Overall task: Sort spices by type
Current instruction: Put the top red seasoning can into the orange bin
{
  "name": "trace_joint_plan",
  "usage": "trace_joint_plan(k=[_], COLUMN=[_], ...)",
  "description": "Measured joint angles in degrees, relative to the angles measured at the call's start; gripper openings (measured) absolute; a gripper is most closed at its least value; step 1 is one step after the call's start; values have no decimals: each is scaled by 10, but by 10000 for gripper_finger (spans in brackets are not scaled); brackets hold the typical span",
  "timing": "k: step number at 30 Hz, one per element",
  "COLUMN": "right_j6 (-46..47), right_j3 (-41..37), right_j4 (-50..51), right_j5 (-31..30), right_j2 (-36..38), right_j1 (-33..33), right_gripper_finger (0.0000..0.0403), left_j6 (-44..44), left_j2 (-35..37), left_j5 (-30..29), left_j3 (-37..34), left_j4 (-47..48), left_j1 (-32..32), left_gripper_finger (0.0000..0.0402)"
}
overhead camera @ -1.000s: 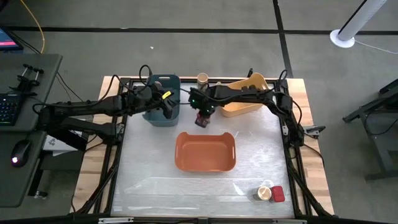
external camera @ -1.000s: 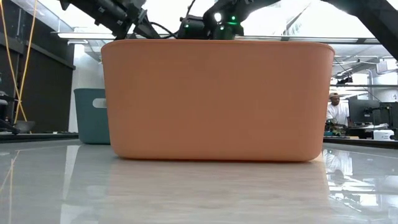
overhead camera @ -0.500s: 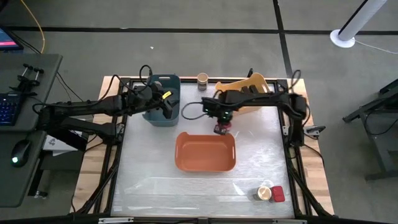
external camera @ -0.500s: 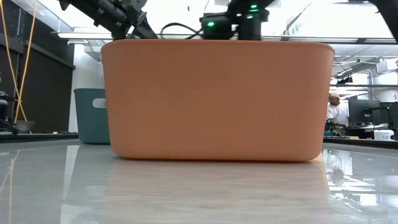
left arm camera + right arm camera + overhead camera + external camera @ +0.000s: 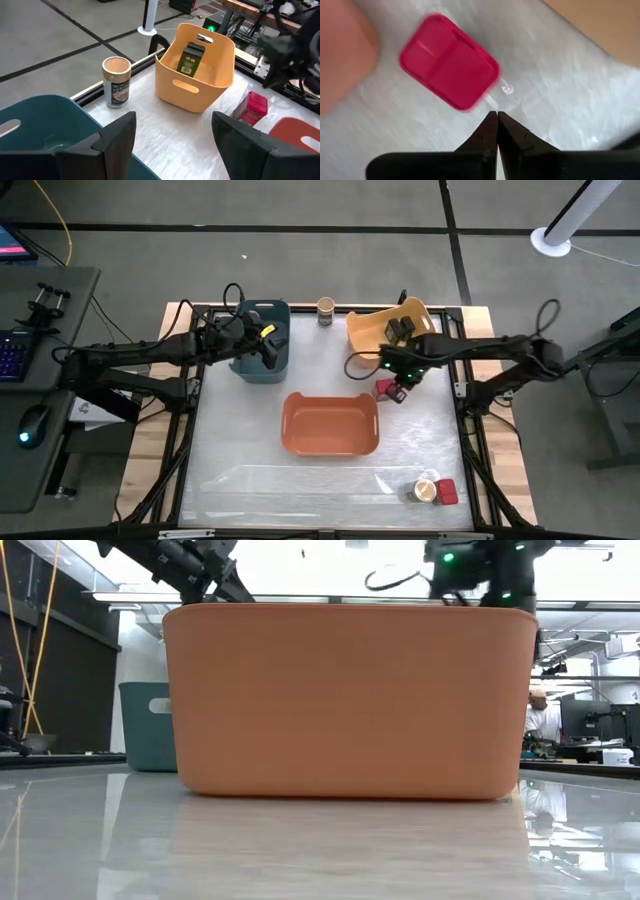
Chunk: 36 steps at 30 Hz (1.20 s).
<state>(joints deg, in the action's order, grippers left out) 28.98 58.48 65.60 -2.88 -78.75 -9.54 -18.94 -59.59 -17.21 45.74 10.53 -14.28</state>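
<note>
1. The left gripper (image 5: 268, 352) hangs over the teal bin (image 5: 258, 340) at the table's back left, its fingers (image 5: 116, 134) spread apart with nothing between them.
2. A round jar with a tan lid (image 5: 326, 308) stands upright at the back edge of the table, between the teal bin and the yellow bin (image 5: 372, 340); the left wrist view shows it (image 5: 116, 81) just beside the yellow bin (image 5: 192, 85).
3. The orange bin (image 5: 331, 423) sits mid-table; from above nothing shows inside it.
4. A dark blocky container (image 5: 190, 58) stands inside the yellow bin.
5. A red square tin (image 5: 386, 389) lies on the table between the orange and yellow bins, near the orange bin's far right corner.
6. The right gripper (image 5: 404, 383) is just above this tin, fingers (image 5: 492, 132) pressed together and empty; the tin (image 5: 449, 67) lies just past the tips, apart from them.
7. Another tan-lidded jar (image 5: 426, 490) and a second red tin (image 5: 446, 492) sit touching side by side at the front right.
</note>
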Motion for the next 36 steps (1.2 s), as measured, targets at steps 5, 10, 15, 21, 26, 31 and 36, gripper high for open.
trace_joint_plan(k=[5, 10, 15, 21, 26, 31, 36], right_j6=[-13, -112, -207, -239, -278, -344, -376], right_j3=[2, 16, 16, 16, 16, 16, 16], right_j4=[-7, -85, -113, -106, -100, -96, -96], right_j5=[-24, -9, 0, 28, 62, 61, 46], right_j2=[84, 148, 141, 78, 26, -13, -48], right_j1=[-2, -2, -2, -2, 6, 18, 17], right_gripper_finger=[0, 0, 7, 100, 221, 313, 349], left_j6=[0, -4, -6, -20, -32, -35, -36], left_j2=[0, 0, 0, 0, 0, 0, 0], left_j5=[0, 0, 0, 1, 1, 1, 1], left_j3=[0, 0, 0, 0, 0, 0, 0], left_j4=[0, -2, -1, -1, 1, 13, 21], left_j1=[0, 0, 0, 1, 1, 1, 1], left_gripper_finger=[245, 245, 245, 245, 245, 245, 245])
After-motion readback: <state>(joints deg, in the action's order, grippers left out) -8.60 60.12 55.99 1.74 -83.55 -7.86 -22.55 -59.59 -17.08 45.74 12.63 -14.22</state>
